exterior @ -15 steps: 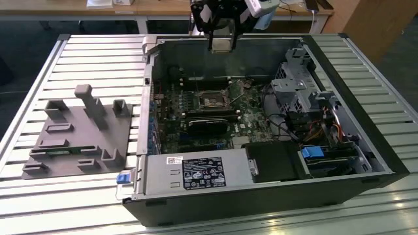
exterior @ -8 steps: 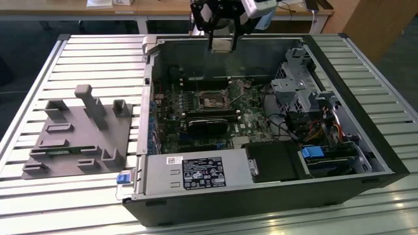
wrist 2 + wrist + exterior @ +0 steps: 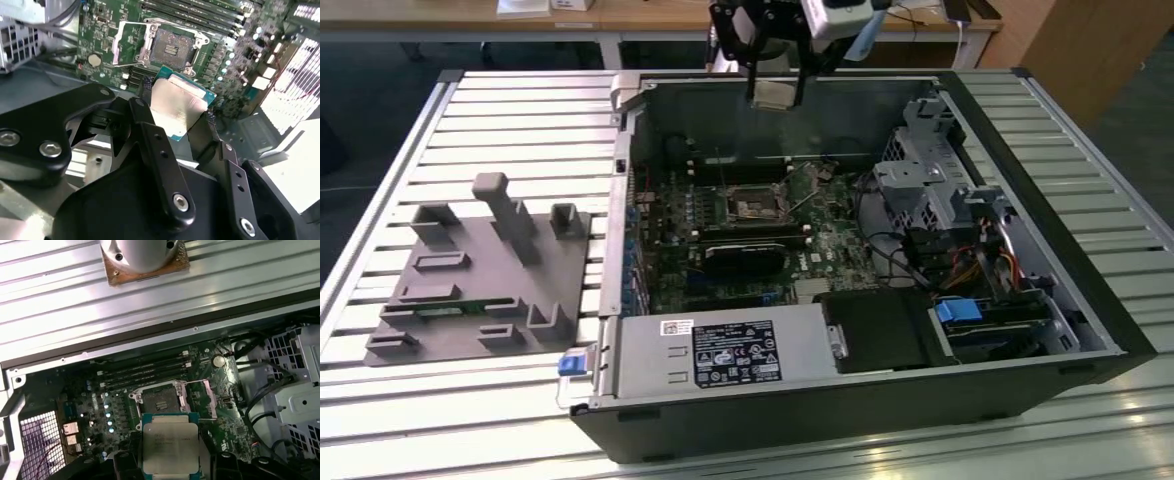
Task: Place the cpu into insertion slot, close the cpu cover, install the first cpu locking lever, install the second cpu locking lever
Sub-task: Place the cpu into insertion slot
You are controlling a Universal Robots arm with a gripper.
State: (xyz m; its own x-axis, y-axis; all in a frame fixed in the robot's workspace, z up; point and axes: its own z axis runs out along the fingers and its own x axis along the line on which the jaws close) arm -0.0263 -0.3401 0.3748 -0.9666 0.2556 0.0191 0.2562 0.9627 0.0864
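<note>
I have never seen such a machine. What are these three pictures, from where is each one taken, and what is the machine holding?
This is one robot arm with a gripper, a clamp with two fingers. The exterior view comes from a camera off the arm. It shows an open computer case lying on a slatted metal table, with a grey fixture beside it on the exterior view's left. The two wrist views come from cameras riding on the arm and look into the case. The gripper is shut on the cpu, a small square chip with a silver top, held in the air above the green board. On that board is the insertion slot, an empty square socket. Its cpu cover, a thin metal frame, is swung open.
</note>
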